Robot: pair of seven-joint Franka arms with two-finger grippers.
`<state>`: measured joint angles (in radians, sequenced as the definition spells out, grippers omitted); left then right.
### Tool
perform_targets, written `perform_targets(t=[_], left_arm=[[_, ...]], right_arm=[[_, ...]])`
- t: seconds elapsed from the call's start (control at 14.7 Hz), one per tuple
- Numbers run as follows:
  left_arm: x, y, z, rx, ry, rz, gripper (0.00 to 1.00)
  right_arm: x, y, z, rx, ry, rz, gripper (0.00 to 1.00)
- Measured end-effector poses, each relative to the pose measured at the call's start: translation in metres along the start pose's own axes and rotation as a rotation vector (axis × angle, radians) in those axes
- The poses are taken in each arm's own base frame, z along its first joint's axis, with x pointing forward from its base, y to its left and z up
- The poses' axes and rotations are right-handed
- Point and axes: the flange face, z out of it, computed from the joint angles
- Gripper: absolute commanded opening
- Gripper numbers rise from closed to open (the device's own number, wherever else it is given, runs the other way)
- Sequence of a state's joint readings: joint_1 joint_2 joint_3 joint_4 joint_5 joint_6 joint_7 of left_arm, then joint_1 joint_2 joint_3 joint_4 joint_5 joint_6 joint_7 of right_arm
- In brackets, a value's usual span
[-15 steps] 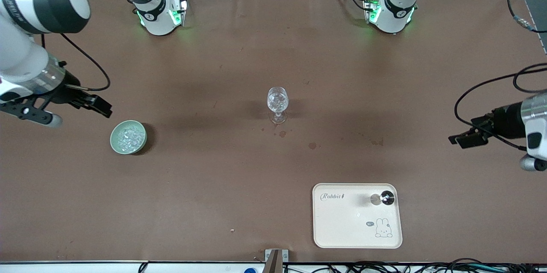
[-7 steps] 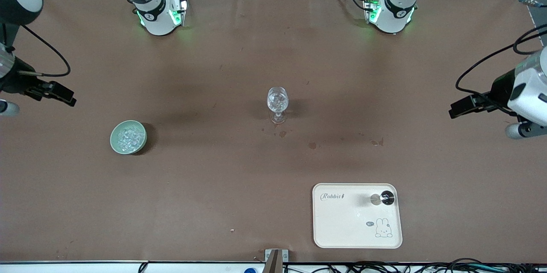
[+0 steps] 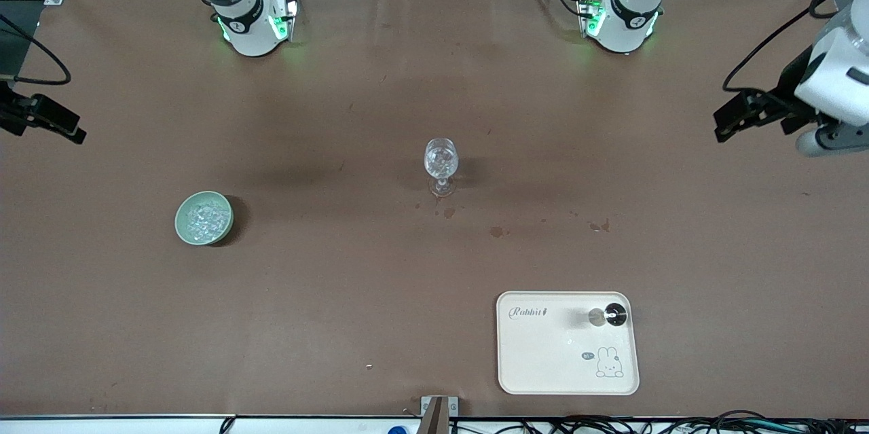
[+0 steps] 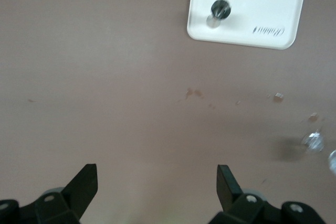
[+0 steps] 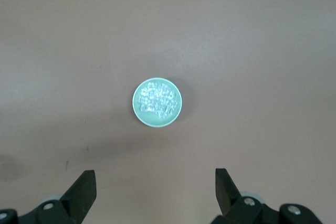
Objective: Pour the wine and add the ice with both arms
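Surface (image 3: pixel 380 298) first: a wide brown tabletop with a few dark stains near its middle, and I see both white jointed arms drawn up toward its two ends. The left end effector (image 3: pixel 736 115) hangs in the air over the left arm's end of the surface; in my left wrist view its two black fingers (image 4: pixel 84 184) stand wide apart with nothing between them. The right end effector (image 3: pixel 51 123) hangs over the right arm's end, and in my right wrist view its fingers (image 5: pixel 83 190) are just as wide and hold nothing.

Next in size, I see a cream rectangular plastic tray (image 3: pixel 543 359) with a printed rabbit lying near the front camera, toward the left arm's end. The small pale-green round bowl (image 3: pixel 185 233) sits toward the right arm's end, well apart from the tray, and the heap of clear glittering ice chunks (image 3: pixel 206 218) fills it.

The clear stemmed glass (image 3: pixel 441 166) stands upright near the middle of the surface, farther from the front camera than the tray, with something clear and glinting inside its cup.

Smallest, the silvery hourglass-shaped metal jigger (image 3: pixel 607 315) lies on the tray, in the corner farther from the front camera and toward the left arm's end.
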<state>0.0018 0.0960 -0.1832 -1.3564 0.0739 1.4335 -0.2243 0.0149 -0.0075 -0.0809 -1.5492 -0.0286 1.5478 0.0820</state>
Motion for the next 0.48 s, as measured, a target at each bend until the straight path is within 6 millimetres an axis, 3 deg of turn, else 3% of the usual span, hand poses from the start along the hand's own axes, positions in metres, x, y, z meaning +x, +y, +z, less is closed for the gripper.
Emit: perform_targets(t=[0.2,0.48], left_arm=[[-0.025,-0.018,-0.001,0.013,-0.015,0.059,1.00],[-0.051,-0.015,0.003,0.017,-0.007,0.070,1.00]], right_arm=[[-0.003,0.001,-0.012,0.000,-0.001,-0.032,1.00],[-0.002,0.008,-0.032,0.002,0.027,-0.057,1.00]])
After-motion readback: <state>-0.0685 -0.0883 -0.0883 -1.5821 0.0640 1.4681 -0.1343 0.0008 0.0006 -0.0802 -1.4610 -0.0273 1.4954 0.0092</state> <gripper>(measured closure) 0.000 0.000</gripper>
